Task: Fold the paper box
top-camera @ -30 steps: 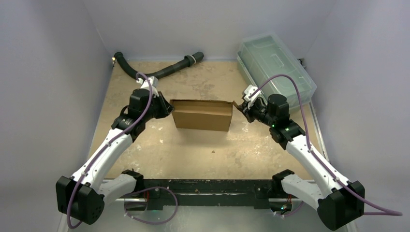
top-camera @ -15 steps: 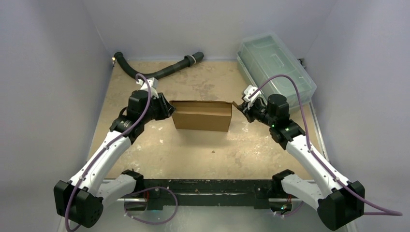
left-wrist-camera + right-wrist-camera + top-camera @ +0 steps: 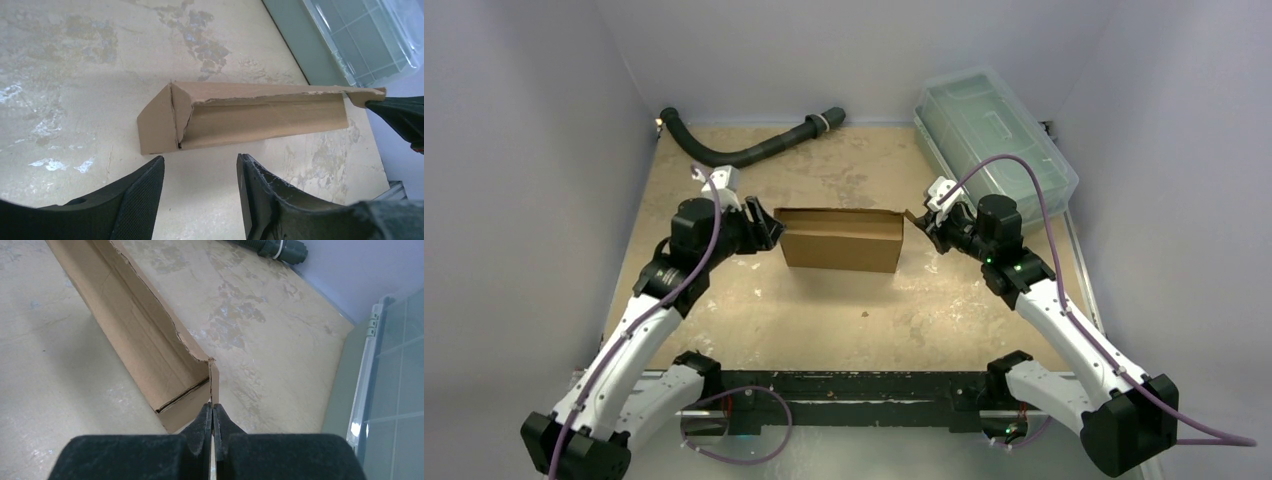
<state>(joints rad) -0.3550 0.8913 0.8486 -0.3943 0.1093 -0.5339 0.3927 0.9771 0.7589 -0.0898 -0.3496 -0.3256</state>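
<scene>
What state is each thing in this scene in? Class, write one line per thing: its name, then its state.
paper box: partly folded, standing on the table, top open, right end flap pinched.
left gripper: open, empty, apart from the box's left end.
right gripper: shut on the box's right end flap.
clear plastic bin: lid closed, at the far right.
black corrugated hose: lying curved along the far edge.

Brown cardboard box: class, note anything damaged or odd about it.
The plain brown corrugated cardboard box has a ragged, torn-looking top edge, most jagged near the end pinched in the right tool; a clean cut would run straight.
</scene>
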